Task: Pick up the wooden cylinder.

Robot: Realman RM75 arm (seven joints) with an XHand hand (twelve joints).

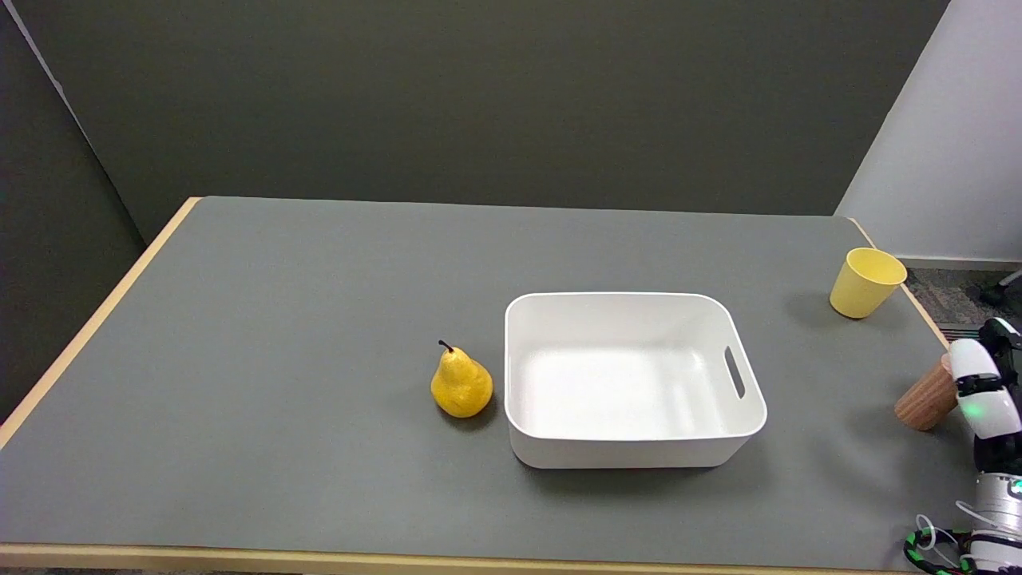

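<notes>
The wooden cylinder [924, 399] stands near the table's right edge, leaning rightward in the picture. Its upper end is hidden behind my right hand [984, 387], which reaches in from the lower right and lies against the cylinder's top and right side. Only part of the hand shows at the picture's edge. The near finger shows in full but the other only in part, so I cannot see whether they close around the wood. The cylinder's lower end looks to be at the table surface.
A white bin [635, 447] with a handle slot sits at mid-table. A yellow pear [461, 385] stands just left of it. A yellow cup [866, 283] is behind the cylinder by the right edge. Cables [930, 551] hang at the lower right.
</notes>
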